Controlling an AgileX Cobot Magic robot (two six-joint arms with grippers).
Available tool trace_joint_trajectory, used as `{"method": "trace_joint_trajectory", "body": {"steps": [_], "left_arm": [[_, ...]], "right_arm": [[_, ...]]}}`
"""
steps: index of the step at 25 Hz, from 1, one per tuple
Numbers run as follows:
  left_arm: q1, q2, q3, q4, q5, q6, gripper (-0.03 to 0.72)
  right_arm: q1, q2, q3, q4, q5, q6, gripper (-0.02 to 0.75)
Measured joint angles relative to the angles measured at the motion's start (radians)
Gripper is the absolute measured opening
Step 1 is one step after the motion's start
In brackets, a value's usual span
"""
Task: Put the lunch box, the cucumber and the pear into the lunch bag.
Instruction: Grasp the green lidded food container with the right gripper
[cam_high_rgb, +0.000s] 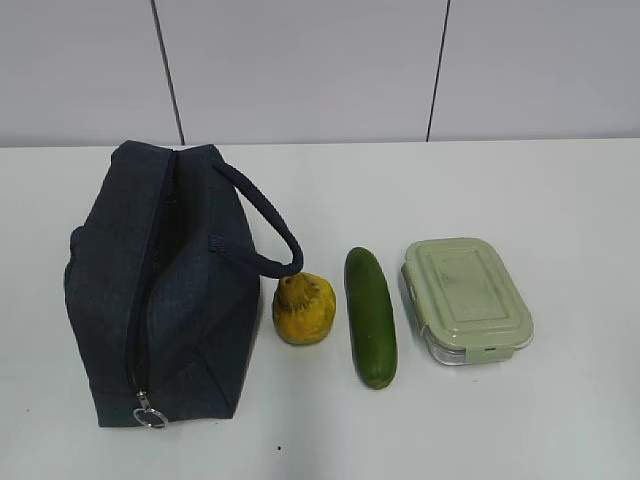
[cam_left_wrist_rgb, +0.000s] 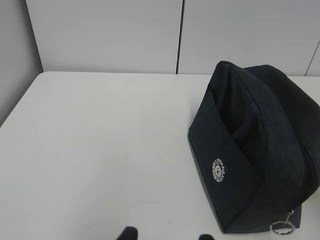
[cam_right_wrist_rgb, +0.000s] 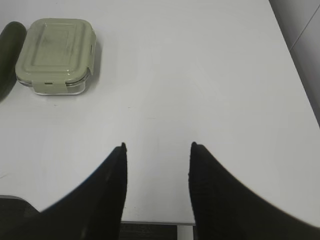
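The outside camera alone takes in all four things in a row on the white table (cam_high_rgb: 560, 420): the dark navy lunch bag (cam_high_rgb: 160, 300) on the left, lying with its zipper running toward the camera and a metal ring pull (cam_high_rgb: 150, 416) at the near end; the pear (cam_high_rgb: 303, 309) just beside the bag, under the looped strap handle (cam_high_rgb: 262, 225); the cucumber (cam_high_rgb: 371, 317) next, lying lengthwise; the lunch box (cam_high_rgb: 466, 298) on the right, near the cucumber but apart from it, its sage-green lid on; neither arm shows there.

The left wrist camera shows only the bag (cam_left_wrist_rgb: 255, 160) from its end, with a small round white logo (cam_left_wrist_rgb: 219, 169) that the outside camera misses, and the ring (cam_left_wrist_rgb: 281, 227) at the bottom edge; the left gripper (cam_left_wrist_rgb: 167, 235) appears as two dark fingertips with a gap between them, spread over bare table and holding nothing.

The right wrist camera shows the lunch box (cam_right_wrist_rgb: 55, 55) and one end of the cucumber (cam_right_wrist_rgb: 10, 55) at the far left; the right gripper (cam_right_wrist_rgb: 157, 147) stands spread and empty, well apart from both.

The table is plain white and smooth; behind it runs a pale grey panelled wall (cam_high_rgb: 300, 70) with dark vertical seams.
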Motion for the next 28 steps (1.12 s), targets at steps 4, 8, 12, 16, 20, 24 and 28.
{"method": "trace_joint_trajectory", "body": {"steps": [4,8,12,16,20,24,28], "left_arm": [[0.0,0.0,0.0,0.0,0.0,0.0,0.237],[0.0,0.0,0.0,0.0,0.0,0.0,0.237],[0.0,0.0,0.0,0.0,0.0,0.0,0.237],[0.0,0.0,0.0,0.0,0.0,0.0,0.237],[0.0,0.0,0.0,0.0,0.0,0.0,0.237],[0.0,0.0,0.0,0.0,0.0,0.0,0.237],[0.0,0.0,0.0,0.0,0.0,0.0,0.237]], "right_arm": [[0.0,0.0,0.0,0.0,0.0,-0.001,0.332],[0.0,0.0,0.0,0.0,0.0,-0.001,0.332],[0.0,0.0,0.0,0.0,0.0,-0.001,0.332],[0.0,0.0,-0.003,0.0,-0.005,-0.001,0.332],[0.0,0.041,-0.045,0.0,-0.017,0.038,0.345],[0.0,0.172,-0.064,0.015,-0.083,0.109,0.479],[0.0,0.328,-0.078,0.087,-0.205,0.123,0.572]]}}
